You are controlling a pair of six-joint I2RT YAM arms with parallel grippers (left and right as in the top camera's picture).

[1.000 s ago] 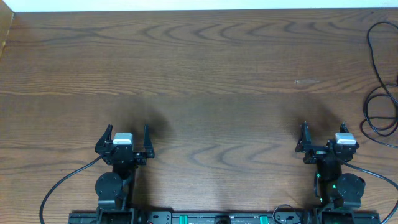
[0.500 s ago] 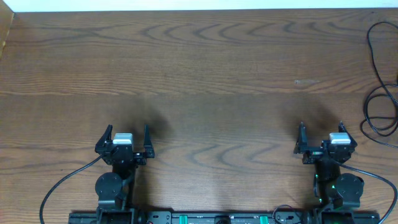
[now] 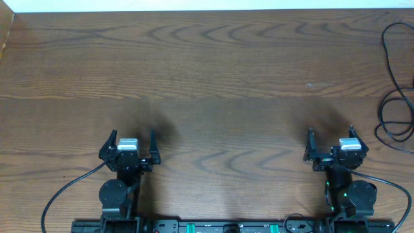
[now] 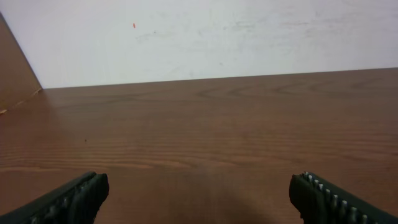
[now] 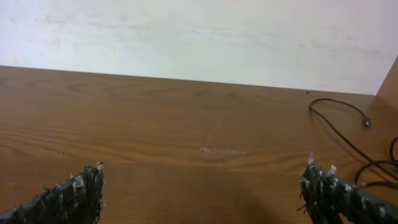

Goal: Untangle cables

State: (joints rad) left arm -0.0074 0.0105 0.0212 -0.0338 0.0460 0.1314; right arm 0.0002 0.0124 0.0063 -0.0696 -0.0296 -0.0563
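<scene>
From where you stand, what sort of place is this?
Probably a robotics lab or test bench: a left gripper and right gripper, both open, sit at one edge of a wooden table before a plain white wall, with a thin black cord lying loose near its right edge.

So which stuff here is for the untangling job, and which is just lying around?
For the job: black cord at the table's right edge (most likely), left end effector, right end effector, both open.
Just there: wooden table, white wall.

No text, label, brand, number or sign can be read in any view.
</scene>
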